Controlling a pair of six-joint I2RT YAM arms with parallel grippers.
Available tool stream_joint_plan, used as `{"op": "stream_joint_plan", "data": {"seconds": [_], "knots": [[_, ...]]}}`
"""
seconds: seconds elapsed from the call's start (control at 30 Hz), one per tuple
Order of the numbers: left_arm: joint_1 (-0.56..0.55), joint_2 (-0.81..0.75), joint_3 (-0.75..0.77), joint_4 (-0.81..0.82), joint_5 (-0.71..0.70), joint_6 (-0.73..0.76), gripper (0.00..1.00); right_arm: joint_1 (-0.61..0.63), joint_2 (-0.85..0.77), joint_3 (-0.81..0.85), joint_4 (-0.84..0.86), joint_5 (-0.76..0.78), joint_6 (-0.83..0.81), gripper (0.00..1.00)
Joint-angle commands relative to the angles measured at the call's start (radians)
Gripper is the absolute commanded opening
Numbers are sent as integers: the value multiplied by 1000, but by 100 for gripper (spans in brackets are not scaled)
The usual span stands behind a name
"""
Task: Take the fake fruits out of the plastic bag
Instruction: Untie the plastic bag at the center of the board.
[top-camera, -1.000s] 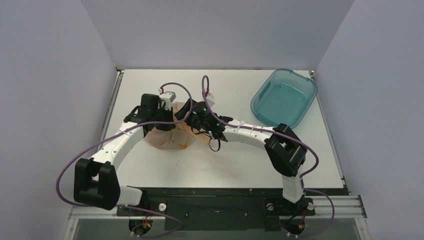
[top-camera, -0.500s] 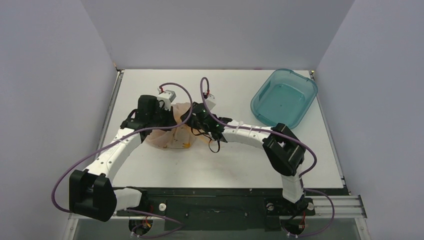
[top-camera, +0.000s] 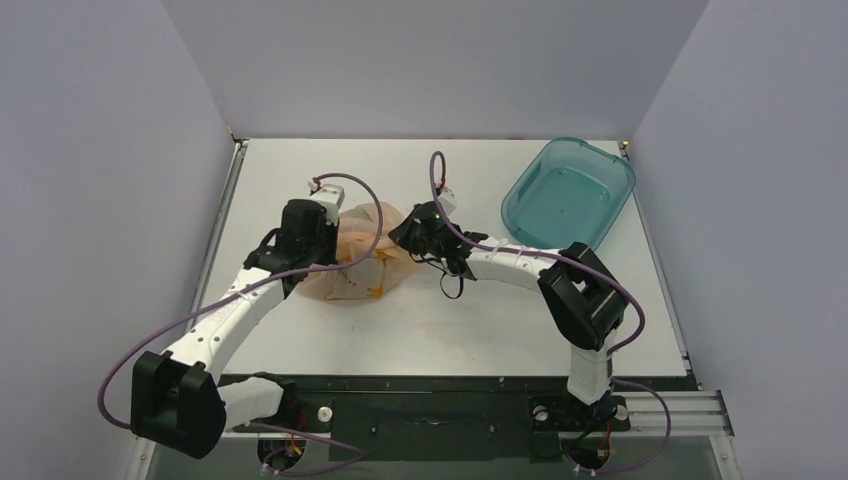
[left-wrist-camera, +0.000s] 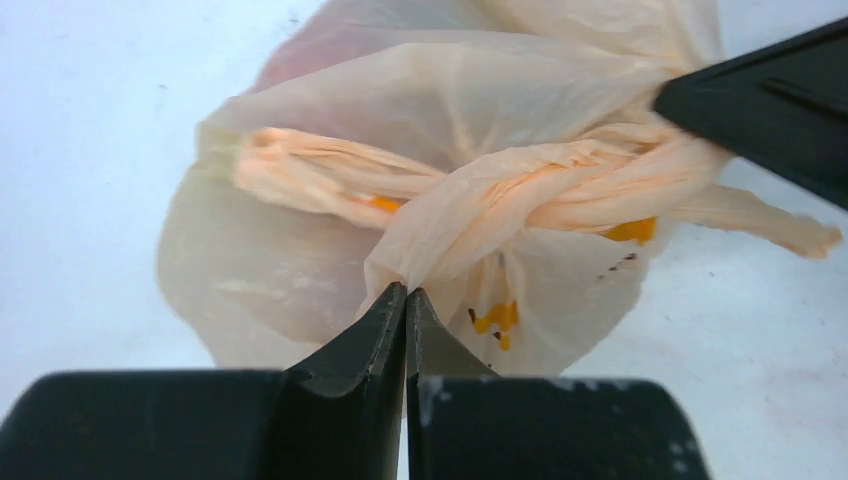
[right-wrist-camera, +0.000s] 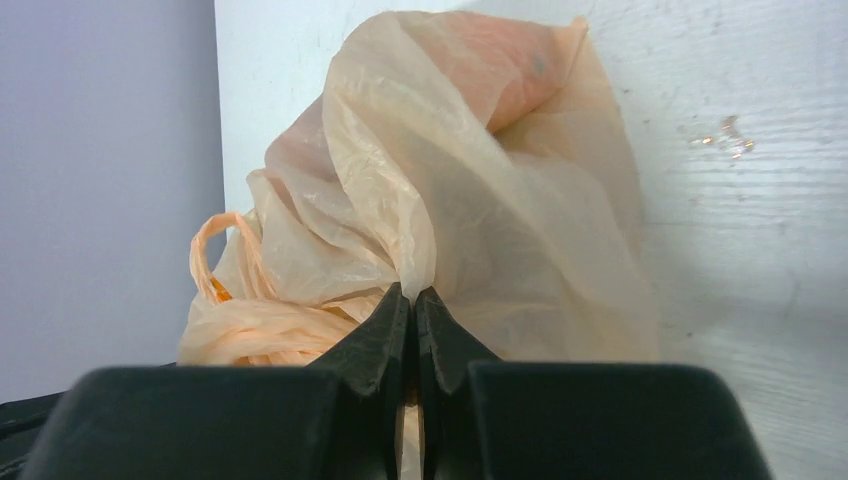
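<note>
Plastic bag (top-camera: 345, 280) being pinched from both sides.
Left claw (left-wrist-camera: 405, 296) and right claw (right-wrist-camera: 412, 296) are each clamping its crinkled film.

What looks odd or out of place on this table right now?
The thin pale-orange plastic bag has handles twisted into a rope. The left pincer and right pincer both pinch its film. The translucent teal tub sits askew, far right.

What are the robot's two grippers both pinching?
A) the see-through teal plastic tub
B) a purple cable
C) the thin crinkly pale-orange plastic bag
C: the wrist views show the left gripper and the right gripper each shut on a fold of the thin crinkly pale-orange plastic bag, while the translucent teal plastic tub sits apart from both.
</note>
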Motion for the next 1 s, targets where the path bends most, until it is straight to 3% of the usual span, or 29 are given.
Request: {"op": "stream_joint_plan", "data": {"seconds": [0.0,0.27,0.37,0.5,0.67,0.73,0.83,0.97], "knots": [[3,-99,-15,72,-232,-6,0,-61,-92,-48,73,-62,-33,0],[1,-275,-75,139,-370,0,0,-114,-143,-151,159,-216,-145,0],[1,-329,-91,164,-340,12,0,-123,-151,-169,169,-278,-188,0],[0,-362,-99,191,-179,30,1,-110,-162,-182,183,-306,-211,0],[-21,-388,-109,214,23,64,36,-99,-174,-173,166,-315,-235,2],[-34,-393,-114,219,66,79,46,-99,-180,-175,170,-316,-239,7],[-64,-370,-106,203,112,107,55,-97,-185,-171,170,-330,-244,14],[-94,-279,-68,149,72,113,58,-91,-198,-172,170,-326,-256,18]]}}
